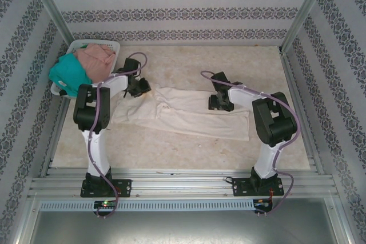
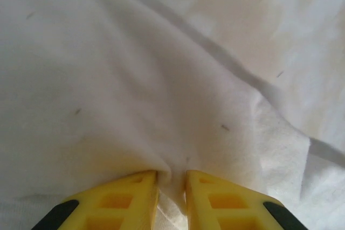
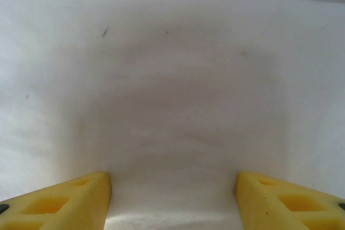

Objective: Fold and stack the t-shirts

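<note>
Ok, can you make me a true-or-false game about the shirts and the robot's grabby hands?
1. The cream t-shirt lies stretched out on the table. True.
2. The teal t-shirt lies on the table between the two arms. False: it sits in the white basket at the far left corner, beside the pink t-shirt.
3. The left gripper pinches a fold of the cream t-shirt. True.
4. The right gripper is squeezed shut. False: its fingers stand wide apart over flat cream cloth.
</note>
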Controlling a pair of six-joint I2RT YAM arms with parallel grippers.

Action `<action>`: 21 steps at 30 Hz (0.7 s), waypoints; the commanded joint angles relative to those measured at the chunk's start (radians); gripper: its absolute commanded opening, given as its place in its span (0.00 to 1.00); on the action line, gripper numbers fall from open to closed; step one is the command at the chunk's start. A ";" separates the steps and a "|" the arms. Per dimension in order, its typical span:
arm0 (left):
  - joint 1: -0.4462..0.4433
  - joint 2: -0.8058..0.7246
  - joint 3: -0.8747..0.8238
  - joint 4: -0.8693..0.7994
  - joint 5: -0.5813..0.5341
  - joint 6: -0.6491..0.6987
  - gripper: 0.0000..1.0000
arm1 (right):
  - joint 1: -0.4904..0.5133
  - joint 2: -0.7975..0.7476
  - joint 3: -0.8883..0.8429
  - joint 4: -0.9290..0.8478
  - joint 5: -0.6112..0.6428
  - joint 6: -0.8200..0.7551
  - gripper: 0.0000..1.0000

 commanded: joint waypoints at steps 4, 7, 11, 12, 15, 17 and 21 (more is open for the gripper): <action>-0.059 0.313 0.389 -0.138 0.036 0.024 0.21 | 0.058 -0.154 -0.162 -0.094 -0.023 0.147 0.63; -0.088 0.477 0.689 -0.203 0.071 0.036 0.21 | 0.126 -0.223 -0.260 -0.054 -0.070 0.209 0.62; -0.111 0.692 1.138 -0.301 0.163 0.012 0.20 | 0.241 -0.259 -0.248 -0.117 -0.080 0.244 0.62; -0.112 0.711 1.216 -0.317 0.179 0.007 0.21 | 0.245 -0.287 -0.240 -0.136 -0.072 0.237 0.62; -0.112 0.615 1.174 -0.307 0.159 0.024 0.29 | 0.212 -0.386 -0.217 -0.142 -0.033 0.206 0.62; -0.113 0.515 1.067 -0.277 0.132 0.047 0.35 | 0.185 -0.409 -0.191 -0.126 0.001 0.157 0.62; -0.112 0.306 0.824 -0.201 0.055 0.082 0.44 | 0.139 -0.311 -0.112 -0.102 0.028 0.063 0.62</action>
